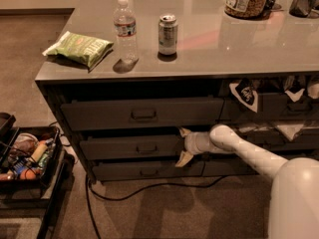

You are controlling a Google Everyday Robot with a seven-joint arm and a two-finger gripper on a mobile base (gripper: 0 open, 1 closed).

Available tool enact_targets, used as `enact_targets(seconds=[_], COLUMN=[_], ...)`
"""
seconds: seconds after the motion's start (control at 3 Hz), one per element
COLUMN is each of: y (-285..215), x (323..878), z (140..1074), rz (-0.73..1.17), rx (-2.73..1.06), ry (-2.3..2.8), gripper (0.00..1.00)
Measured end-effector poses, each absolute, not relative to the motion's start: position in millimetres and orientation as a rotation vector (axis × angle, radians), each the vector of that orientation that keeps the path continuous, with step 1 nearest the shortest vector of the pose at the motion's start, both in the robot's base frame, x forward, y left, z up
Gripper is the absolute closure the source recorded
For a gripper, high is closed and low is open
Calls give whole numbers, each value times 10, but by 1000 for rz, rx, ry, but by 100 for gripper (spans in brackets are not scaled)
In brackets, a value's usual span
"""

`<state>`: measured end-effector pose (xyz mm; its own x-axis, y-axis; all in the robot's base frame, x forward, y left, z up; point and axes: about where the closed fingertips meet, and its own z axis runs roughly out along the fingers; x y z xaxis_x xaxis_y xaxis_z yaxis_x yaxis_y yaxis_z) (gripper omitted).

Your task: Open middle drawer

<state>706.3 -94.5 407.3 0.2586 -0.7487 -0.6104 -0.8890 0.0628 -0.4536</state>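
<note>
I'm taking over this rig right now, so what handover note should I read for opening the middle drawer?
The gripper is open, at the right end of the middle drawer front, one finger above it, one below.
The drawer looks shut, no inside showing; its handle sits left of the gripper, untouched.
Done: gripper placed at the drawer.
Left: grip and pull it out.

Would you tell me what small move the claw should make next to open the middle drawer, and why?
Probably close the claw and pull straight outward: its fingers stand apart, straddling one end of the middle drawer front, beside the handle, and the drawer looks nearly shut.
</note>
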Motion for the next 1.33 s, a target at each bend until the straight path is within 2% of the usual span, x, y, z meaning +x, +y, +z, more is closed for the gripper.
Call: enact_targets(seconds=[0.67,1.0,1.33], y=[-880,-880,-880], x=[7065,7065,7065], z=[4033,4032,4032], rz=[252,252,253], rx=[-1743,-1743,-1743], ry=[1512,1512,1512], gripper=[0,18,42])
